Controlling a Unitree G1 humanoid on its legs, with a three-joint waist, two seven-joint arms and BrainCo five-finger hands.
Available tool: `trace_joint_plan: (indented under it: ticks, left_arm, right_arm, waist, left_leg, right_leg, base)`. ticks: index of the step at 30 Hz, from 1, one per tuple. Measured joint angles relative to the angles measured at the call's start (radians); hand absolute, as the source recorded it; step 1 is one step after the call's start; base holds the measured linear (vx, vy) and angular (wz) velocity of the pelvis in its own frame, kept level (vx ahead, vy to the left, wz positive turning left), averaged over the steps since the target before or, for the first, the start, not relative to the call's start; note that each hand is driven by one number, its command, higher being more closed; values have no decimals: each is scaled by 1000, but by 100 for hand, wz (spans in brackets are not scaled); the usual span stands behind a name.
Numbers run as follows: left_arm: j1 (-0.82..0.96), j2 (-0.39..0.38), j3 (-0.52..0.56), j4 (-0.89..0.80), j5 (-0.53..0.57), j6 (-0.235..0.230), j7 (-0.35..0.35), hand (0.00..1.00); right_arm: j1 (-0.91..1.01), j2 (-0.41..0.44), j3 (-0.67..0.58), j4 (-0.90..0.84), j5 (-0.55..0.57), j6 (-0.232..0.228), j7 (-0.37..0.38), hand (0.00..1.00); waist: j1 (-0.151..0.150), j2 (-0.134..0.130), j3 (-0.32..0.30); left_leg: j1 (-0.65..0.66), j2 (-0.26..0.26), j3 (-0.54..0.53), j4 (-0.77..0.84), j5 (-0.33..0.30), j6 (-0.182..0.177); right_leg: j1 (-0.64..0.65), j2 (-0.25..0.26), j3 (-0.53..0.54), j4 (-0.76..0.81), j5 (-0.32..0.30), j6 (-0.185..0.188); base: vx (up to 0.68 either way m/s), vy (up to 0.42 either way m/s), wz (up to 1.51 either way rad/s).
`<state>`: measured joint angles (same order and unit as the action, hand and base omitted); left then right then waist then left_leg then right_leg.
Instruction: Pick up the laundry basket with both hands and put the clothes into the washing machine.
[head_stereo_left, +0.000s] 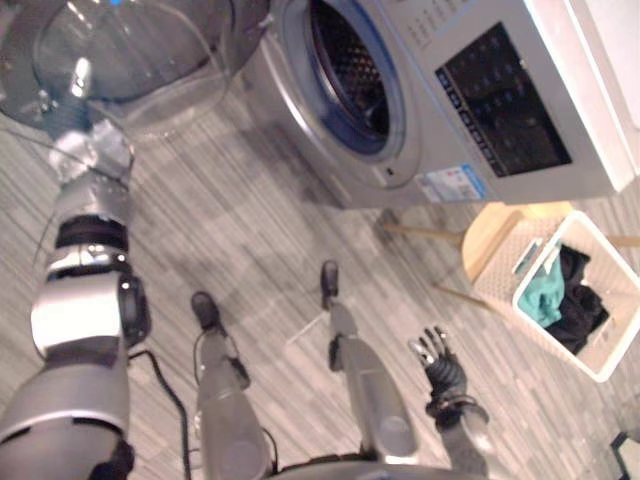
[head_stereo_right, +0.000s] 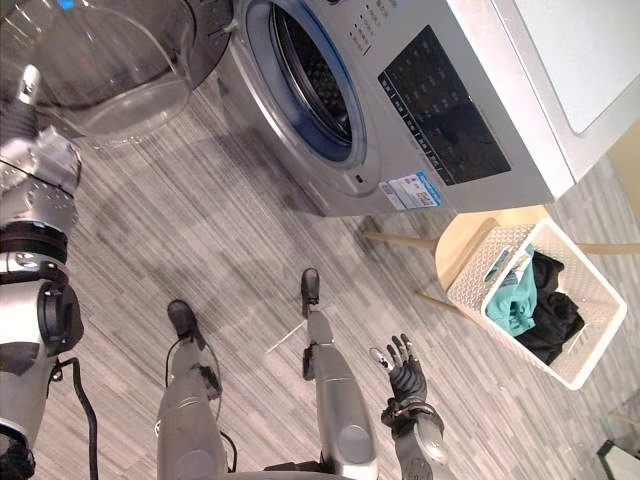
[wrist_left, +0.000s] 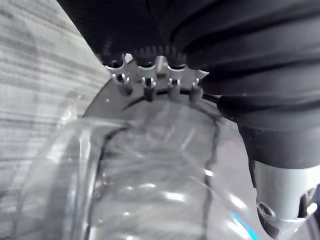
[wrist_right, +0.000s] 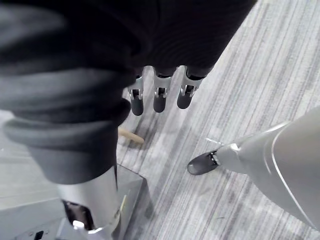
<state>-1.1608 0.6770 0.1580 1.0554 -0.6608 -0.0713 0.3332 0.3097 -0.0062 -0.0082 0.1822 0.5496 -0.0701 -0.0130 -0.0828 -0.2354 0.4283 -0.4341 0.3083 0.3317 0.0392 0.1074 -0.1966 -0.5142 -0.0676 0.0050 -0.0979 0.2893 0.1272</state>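
— What sits closest?

— The left hand (wrist_left: 148, 86), raised against the clear glass door (head_stereo_left: 112, 58) of the washing machine (head_stereo_left: 480, 95). The door stands wide open. The fingers end at the door's rim, and they do not grip it.

— And the right hand?

— The right hand (head_stereo_left: 438, 362) hangs low over the grey floor (head_stereo_left: 250, 215), fingers loose and spread, holding nothing.

— Where is the laundry basket?

— The laundry basket (head_stereo_left: 497, 277) is far right on a pale wooden stool (head_stereo_left: 490, 230) beside the machine, well apart from both hands. It is white, with perforated walls, and holds a teal garment (head_stereo_left: 543, 298) and black clothes (head_stereo_left: 582, 312).
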Motion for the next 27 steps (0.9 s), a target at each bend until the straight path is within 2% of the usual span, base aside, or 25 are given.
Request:
trace_joint_plan:
  ticks: [5, 12, 14, 17, 19, 20, 22, 24, 26, 27]
  left_arm:
    - [-12, 0, 4, -73, -14, -24, 6, 0]
    - [-18, -14, 10, -126, -32, -32, 8, 0]
    - [0, -44, 12, -148, -32, -34, 6, 0]
    - [93, -123, 55, -170, -30, -37, -1, 0]
    - [235, -204, 90, -199, -30, -48, -2, 0]
    - [273, -226, 91, -199, -30, -49, -1, 0]
    - [448, -316, 92, -198, -30, -47, -4, 0]
    - [572, -390, 89, -178, -27, -43, -13, 0]
    - [702, -467, 84, -150, 6, -31, -49, 0]
    - [788, -517, 74, -121, 38, -12, -78, 0]
  right_arm:
    - [24, -1, -1, -16, 0, -1, 16, 0]
    - [32, -1, -3, -41, 1, 2, 18, 0]
    - [35, -2, -5, -42, 0, 2, 18, 0]
    - [41, -3, -14, -40, -1, 6, 18, 0]
    - [40, -3, -25, -18, -2, 7, 17, 0]
    - [38, -3, -27, -3, -3, 8, 17, 0]
    - [25, -4, -36, 95, -13, 15, 14, 0]
    - [-22, -4, -74, 213, -31, 27, 9, 0]
    - [-93, -7, -154, 355, -55, 42, -3, 0]
    - [-140, -22, -216, 461, -73, 51, -12, 0]
  waist:
    - [15, 0, 0]
    - [25, 3, -1]
    - [38, 14, -6]
    - [43, 59, -31]
    - [47, 88, -53]
    - [48, 93, -55]
    - [51, 100, -77]
    - [53, 111, -91]
    - [51, 132, -108]
    - [46, 153, -132]
  left_leg:
    - [-47, 47, -2, 101, -59, -9]
    - [-95, 71, -25, 181, -77, -5]
    - [-101, 74, -30, 200, -84, -4]
    - [-108, 76, -47, 220, -91, 3]
    - [-88, 74, -50, 222, -92, 3]
    - [-74, 73, -50, 220, -92, 3]
    - [-18, 55, -45, 201, -93, 5]
    - [36, 38, -41, 164, -93, 8]
    - [100, 14, -26, 114, -75, 15]
    - [141, -12, -24, 68, -62, 18]
  right_leg:
    - [-9, 21, 0, 0, 7, 4]
    - [-13, 31, -5, 0, 9, 2]
    - [-9, 31, -5, 0, 10, 1]
    - [5, 30, -18, 0, 9, 1]
    - [30, 28, -25, 0, 8, 1]
    - [42, 28, -26, 0, 4, -2]
    - [90, 20, -32, 0, -26, -34]
    - [128, 12, -33, 0, -39, -37]
    - [160, -5, -32, 13, -52, -31]
    - [179, -21, -32, 16, -65, -21]
  base:
    - [-45, -49, -12]
    - [-39, -18, 1]
    - [-34, 1, 2]
    - [-33, 12, 13]
    - [-18, 15, 8]
    - [-4, 10, 12]
    - [2, 12, 14]
    - [8, 11, 13]
    - [14, 21, 14]
    - [19, 33, 15]
